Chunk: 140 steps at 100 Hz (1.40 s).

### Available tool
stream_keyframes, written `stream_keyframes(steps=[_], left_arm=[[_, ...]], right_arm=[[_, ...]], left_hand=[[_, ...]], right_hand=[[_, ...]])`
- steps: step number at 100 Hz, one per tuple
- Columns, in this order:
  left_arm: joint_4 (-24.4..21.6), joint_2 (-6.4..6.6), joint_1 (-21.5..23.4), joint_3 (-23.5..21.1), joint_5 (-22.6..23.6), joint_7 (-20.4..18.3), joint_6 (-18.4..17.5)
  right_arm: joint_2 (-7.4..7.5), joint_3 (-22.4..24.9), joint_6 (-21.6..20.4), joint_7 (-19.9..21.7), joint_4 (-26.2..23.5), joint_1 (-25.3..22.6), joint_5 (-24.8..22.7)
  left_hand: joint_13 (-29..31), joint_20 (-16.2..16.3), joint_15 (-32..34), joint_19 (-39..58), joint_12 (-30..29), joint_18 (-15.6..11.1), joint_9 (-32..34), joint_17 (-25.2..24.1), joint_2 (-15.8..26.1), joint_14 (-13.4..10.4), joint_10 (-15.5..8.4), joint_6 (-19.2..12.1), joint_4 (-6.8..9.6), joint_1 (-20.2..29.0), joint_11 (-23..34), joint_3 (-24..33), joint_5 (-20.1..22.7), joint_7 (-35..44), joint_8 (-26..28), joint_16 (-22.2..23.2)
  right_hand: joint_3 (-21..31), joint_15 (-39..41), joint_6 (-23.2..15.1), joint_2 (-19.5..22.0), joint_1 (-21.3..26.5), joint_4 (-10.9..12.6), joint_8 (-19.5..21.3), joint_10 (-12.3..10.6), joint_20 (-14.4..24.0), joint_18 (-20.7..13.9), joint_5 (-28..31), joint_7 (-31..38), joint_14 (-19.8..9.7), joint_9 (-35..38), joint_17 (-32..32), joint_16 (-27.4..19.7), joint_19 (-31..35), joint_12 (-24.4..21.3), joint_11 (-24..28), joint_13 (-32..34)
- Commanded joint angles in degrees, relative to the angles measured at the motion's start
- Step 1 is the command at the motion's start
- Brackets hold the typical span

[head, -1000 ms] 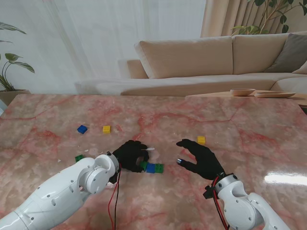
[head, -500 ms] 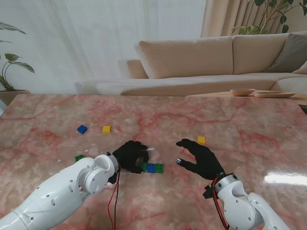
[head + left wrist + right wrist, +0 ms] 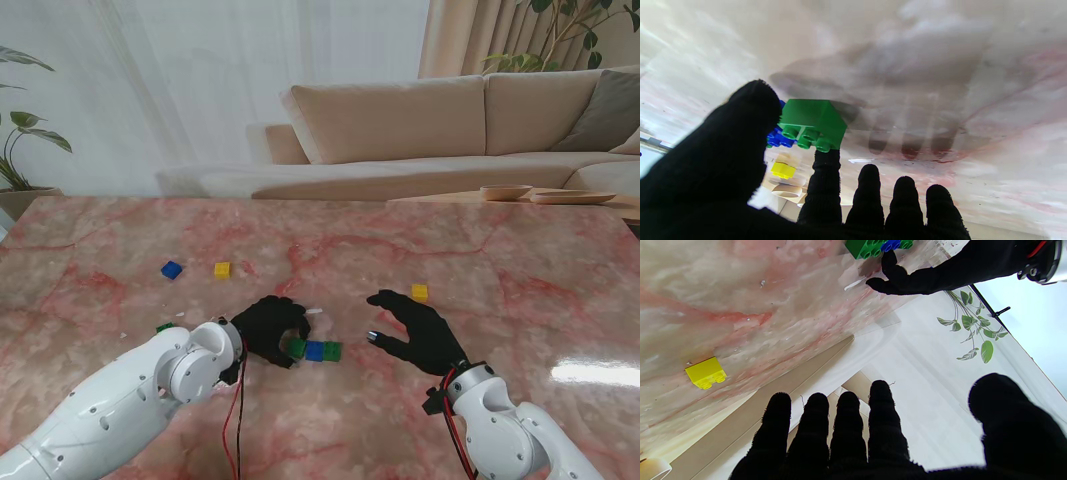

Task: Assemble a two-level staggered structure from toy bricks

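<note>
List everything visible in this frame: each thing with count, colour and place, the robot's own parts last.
Brick row: three, green-blue-green, table centre, at left fingertips.
Yellow bricks: two, one far left, one beyond the right robot hand.
Blue brick: one, far left.
Green brick: one, beside left forearm.
Table: one, pink marble.
Sofa: one, beige, behind.
Left robot hand: black, fingers at the near green brick.
Right robot hand: black, open, empty.

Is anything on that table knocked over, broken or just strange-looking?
Nothing stands out. The loose bricks sit flat on the table: a blue one, two yellow ones. The left hand touches a green brick in a green-blue-green row. The right hand hovers open.
</note>
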Motion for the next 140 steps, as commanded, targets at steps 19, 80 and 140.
stream_keyframes(steps=[19, 80, 140], left_arm=[[-0.6, 0.95, 1.0, -1.4, 0.4, -2.2, -1.2], [0.9, 0.25, 1.6, -2.0, 0.4, 1.9, -2.1], [1.1, 0.18, 1.7, -2.0, 0.0, 2.0, -2.5]], right_arm=[[-0.11, -0.2, 0.2, 0.6, 0.2, -0.3, 0.3], [-0.09, -0.6, 0.3, 0.7, 0.2, 0.0, 0.4], [-0.08, -1.0, 0.5, 0.8, 0.1, 0.1, 0.4]], left_hand=[[-2.6, -1.8, 0.1, -1.6, -0.2, 0.6, -0.1, -0.4, -0.3, 1.1, -0.5, -0.5, 2.46, 4.1, -3.1, 9.1, -3.0, -1.1, -2.7, -2.0], [-2.6, -0.4, 1.4, -0.2, 0.5, 0.0, 1.0, -0.5, 7.6, 0.2, -1.4, -6.3, 0.67, 13.8, -0.1, 10.9, 1.7, 5.2, 0.2, 1.1], [-2.6, -0.3, 1.3, -0.4, 0.0, -0.1, 1.0, -0.6, 8.0, 0.1, -1.5, -5.4, 1.17, 6.2, 0.0, 8.2, 2.4, 4.8, 0.1, 1.8]], right_hand=[[0.4, -0.6, -1.5, 0.9, -0.4, -0.1, 0.1, -0.2, -0.5, -0.7, -1.0, -1.4, -1.6, -1.6, -1.0, 0.5, -0.3, 0.0, -1.3, -2.5], [0.3, -0.6, -1.5, 1.0, -0.4, -0.1, 0.1, -0.1, -0.3, -0.6, -1.2, -1.5, -1.6, -1.8, -1.1, 0.5, -0.2, 0.0, -1.3, -2.7], [0.2, -0.7, -1.4, 1.1, -0.3, 0.0, 0.2, 0.0, -0.2, -0.5, -1.4, -1.7, -1.6, -2.1, -1.3, 0.5, -0.1, 0.0, -1.4, -3.0]])
